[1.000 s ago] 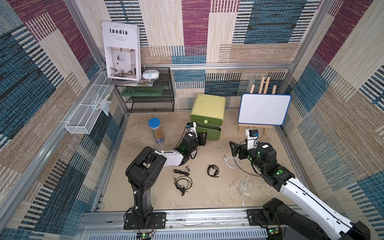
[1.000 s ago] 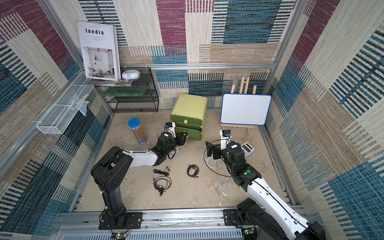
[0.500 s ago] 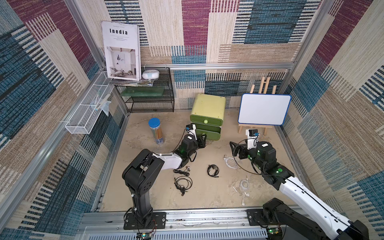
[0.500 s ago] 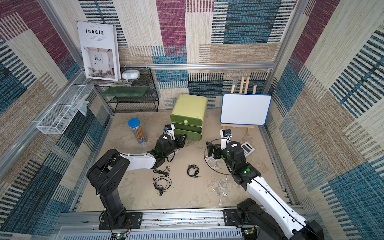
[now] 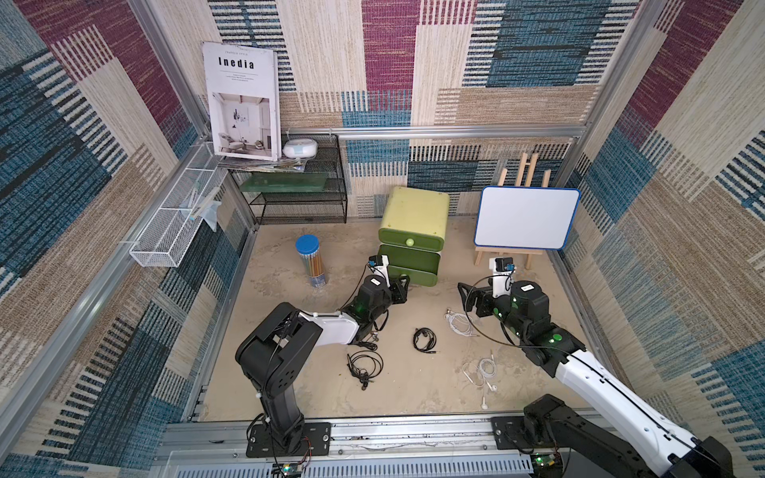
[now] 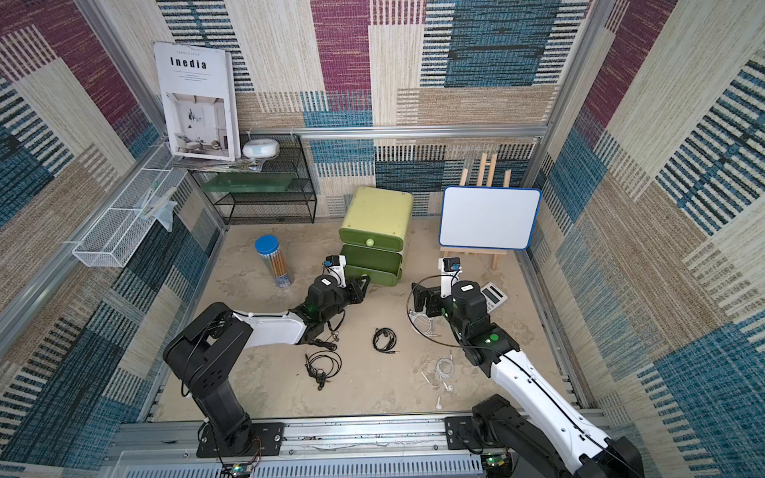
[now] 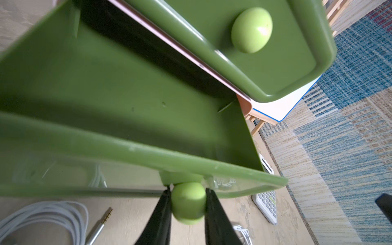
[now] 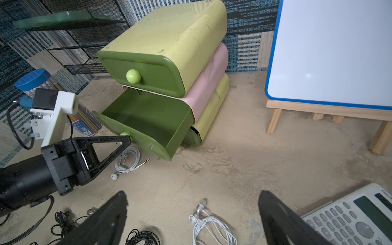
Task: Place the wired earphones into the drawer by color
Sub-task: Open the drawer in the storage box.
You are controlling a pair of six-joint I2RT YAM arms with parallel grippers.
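1. The left gripper (image 7: 188, 192) is clamped on the pale green knob (image 7: 187, 209) of the middle drawer (image 8: 181, 131), with one black finger pressed against each side of the knob.
2. The middle drawer is seen pulled out of the green drawer cabinet (image 5: 416, 207), while the top drawer (image 8: 152, 70) above it is closed.
3. The right gripper (image 8: 193, 195) is held high over the sandy table (image 8: 233, 161), in front of the cabinet. Its jaws are spread wide apart and nothing is held between them.
4. A coiled white earphone set (image 8: 209, 227) is seen on the table below the right gripper, clear of both fingers.
5. A second white set (image 8: 128, 159) is found on the table just beside the front of the open drawer, beneath the left gripper, with its jack plug laid out to one side.
6. A third white set (image 5: 483, 368) is spread loosely on the table near the front rail, beside the right arm.
7. One black earphone set (image 5: 424, 340) and another black set (image 5: 363, 373) are laid on the table between the two arms.
8. A further black cable (image 5: 366, 342) is partly hidden under the left arm, so it cannot be told whether it is a whole set.
9. A calculator (image 8: 350, 220) is seen on the table just beside the right gripper.
10. A whiteboard on a wooden easel (image 5: 525, 217) is stood beside the cabinet, and a blue-lidded pencil canister (image 5: 310, 265) is placed on the cabinet's other side.
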